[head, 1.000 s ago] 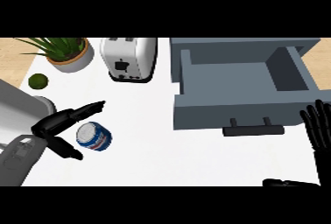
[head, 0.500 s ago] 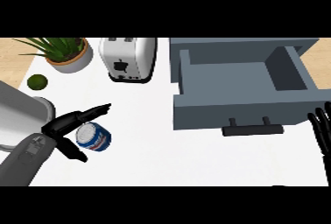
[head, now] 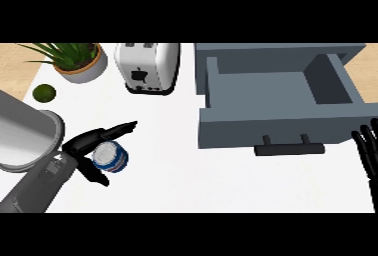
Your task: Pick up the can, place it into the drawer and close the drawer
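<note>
— Where is the can?
— Lower left of the frame, on the white tabletop, with the left hand open round it; fingers above, thumb below, hiding part of its side.
— And the drawer?
— Upper right, pulled open, its dark handle facing the lower edge; its right side is cut off.
— The right hand?
— At the right edge, fingers straight, partly out of frame.
— Anything else?
— A toaster, a potted plant, a lime, and a grey container cut by the left edge.
</note>
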Motion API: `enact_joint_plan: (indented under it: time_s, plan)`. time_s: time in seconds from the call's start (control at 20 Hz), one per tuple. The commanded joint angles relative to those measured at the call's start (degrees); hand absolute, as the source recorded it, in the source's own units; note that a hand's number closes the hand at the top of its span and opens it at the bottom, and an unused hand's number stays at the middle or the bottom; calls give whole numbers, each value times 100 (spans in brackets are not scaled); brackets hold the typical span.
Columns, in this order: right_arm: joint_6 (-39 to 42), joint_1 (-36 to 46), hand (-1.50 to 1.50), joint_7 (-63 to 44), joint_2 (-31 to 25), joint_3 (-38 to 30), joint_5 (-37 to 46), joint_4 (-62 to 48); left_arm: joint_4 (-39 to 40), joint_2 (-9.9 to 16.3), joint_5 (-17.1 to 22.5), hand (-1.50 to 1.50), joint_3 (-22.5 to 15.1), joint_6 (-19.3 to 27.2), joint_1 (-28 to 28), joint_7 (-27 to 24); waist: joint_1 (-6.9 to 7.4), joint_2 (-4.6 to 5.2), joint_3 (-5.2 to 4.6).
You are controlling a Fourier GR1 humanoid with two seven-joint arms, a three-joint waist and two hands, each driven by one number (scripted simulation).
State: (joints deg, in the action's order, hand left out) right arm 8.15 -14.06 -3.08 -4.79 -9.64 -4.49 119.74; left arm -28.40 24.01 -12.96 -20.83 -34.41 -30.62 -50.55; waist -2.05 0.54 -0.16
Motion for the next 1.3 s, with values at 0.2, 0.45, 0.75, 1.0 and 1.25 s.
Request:
enact_joint_plan:
  time_s: [0.2,0.45,0.75,1.0,1.25]
  plan:
    - [10,121,-150,-214,-61,-112,-161,152,503,-270,-86,-150,-243,-720,-174,-949,17,11,-1]
    - [118,-221,-150,21,19,-80,-73,156,325,-493,-73,-150,-410,-671,-141,-916,64,-22,7]
    - [16,23,-150,-264,-24,-143,-146,270,337,-598,122,150,-429,-880,-376,-706,74,-21,6]
    - [150,-315,-150,21,76,-207,-295,307,97,-440,303,150,-568,-1192,-111,-853,69,-31,10]
    - [23,-199,-150,-187,145,-111,-203,363,-201,-550,497,150,-735,-1357,-69,-613,112,-32,8]
